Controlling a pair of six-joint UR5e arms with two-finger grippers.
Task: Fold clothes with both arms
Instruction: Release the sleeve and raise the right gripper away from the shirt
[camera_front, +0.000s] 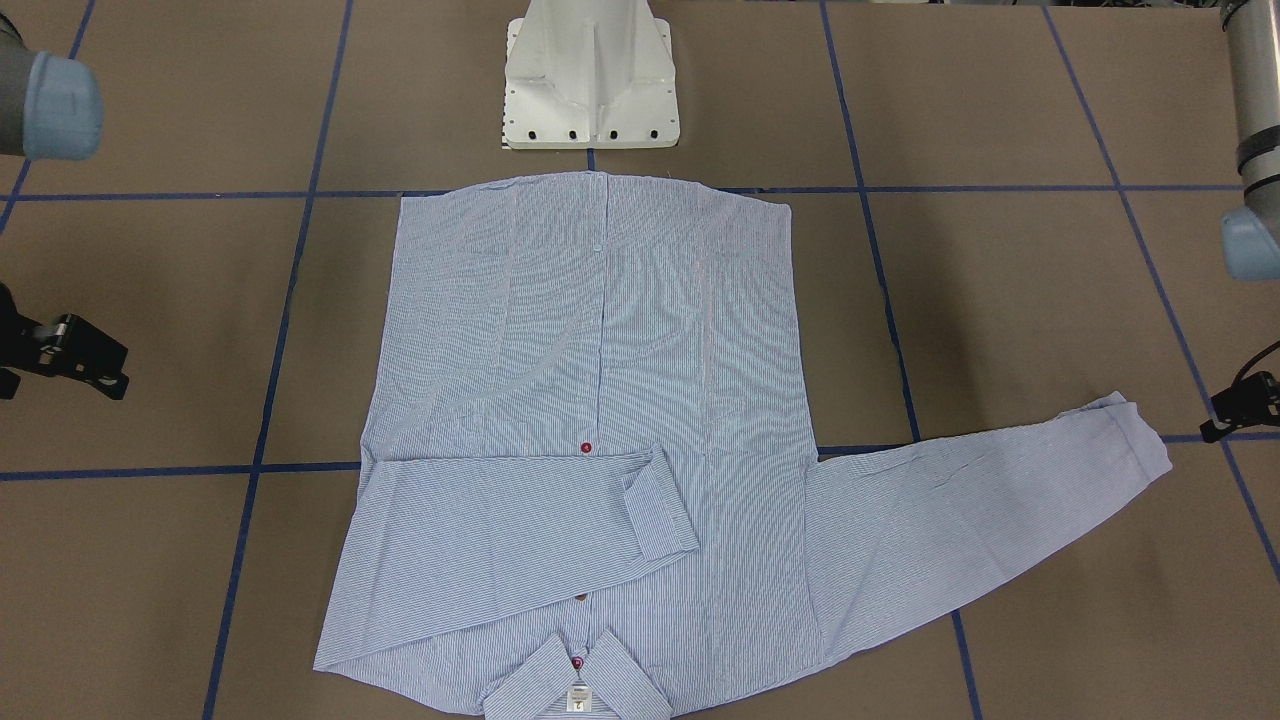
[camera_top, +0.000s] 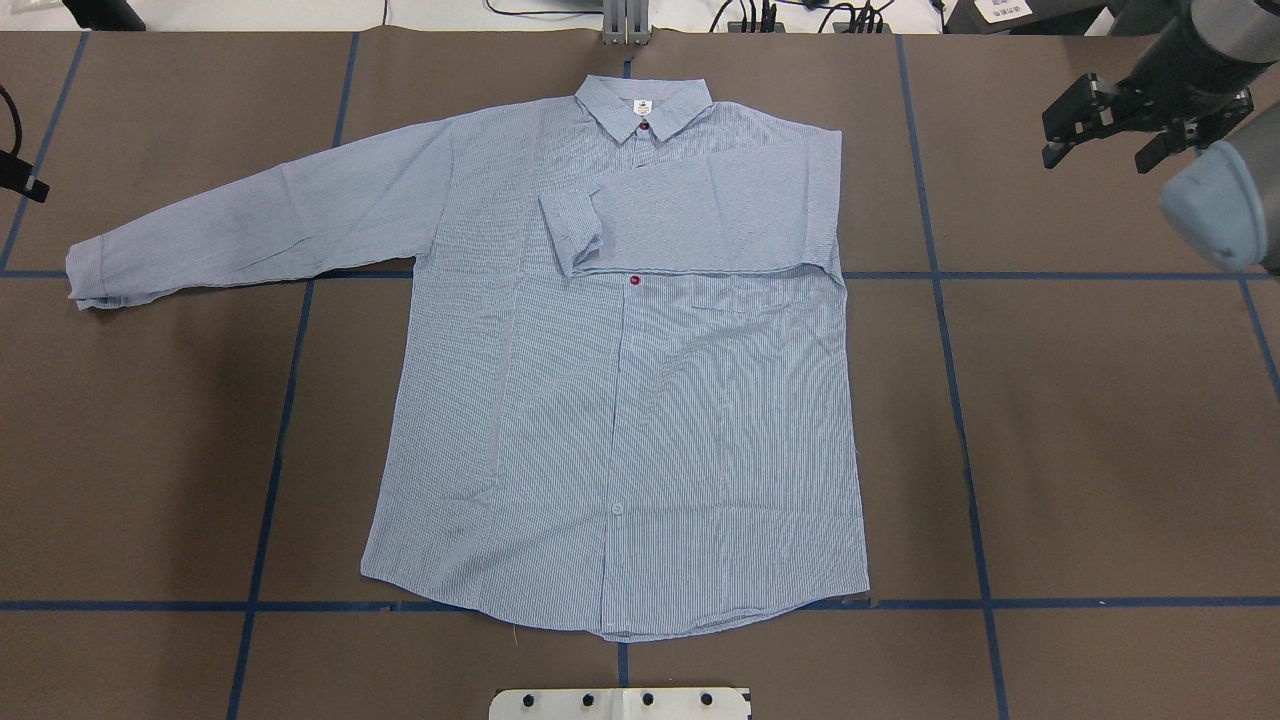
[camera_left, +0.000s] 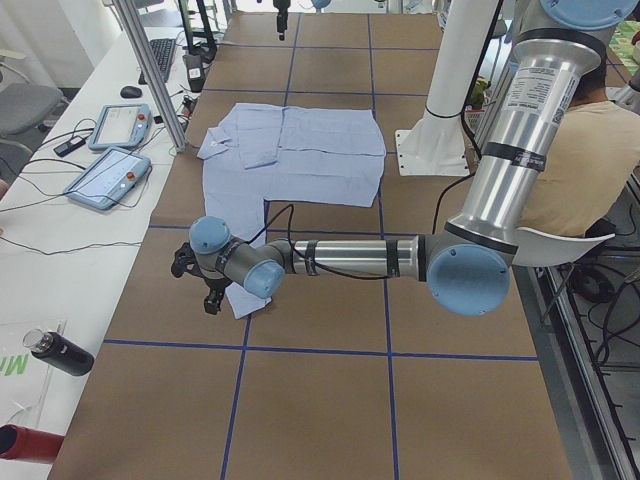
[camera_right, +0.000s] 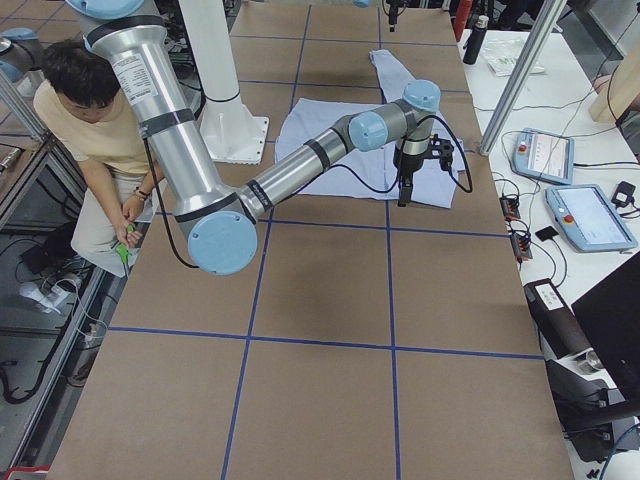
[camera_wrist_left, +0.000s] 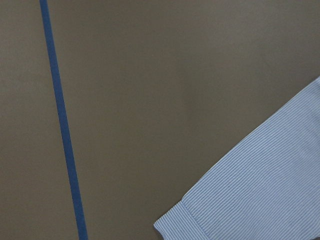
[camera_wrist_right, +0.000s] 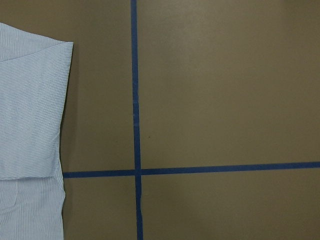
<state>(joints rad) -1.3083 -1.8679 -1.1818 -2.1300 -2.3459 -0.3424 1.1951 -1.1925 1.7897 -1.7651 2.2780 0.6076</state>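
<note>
The shirt (camera_top: 620, 400) lies flat, front up, on the table (camera_top: 1100, 400) straight out from the white pedestal base (camera_top: 620, 703) — hem nearest the base, collar farthest. Its folded sleeve (camera_top: 720, 215), on the base's right, crosses the chest, and the other sleeve (camera_top: 260, 220) stretches out to the base's left. The right gripper (camera_top: 1092, 155) hangs far out to the base's right with fingers spread and empty — the left gripper (camera_top: 25, 180), far to the base's left, is open and empty too.
</note>
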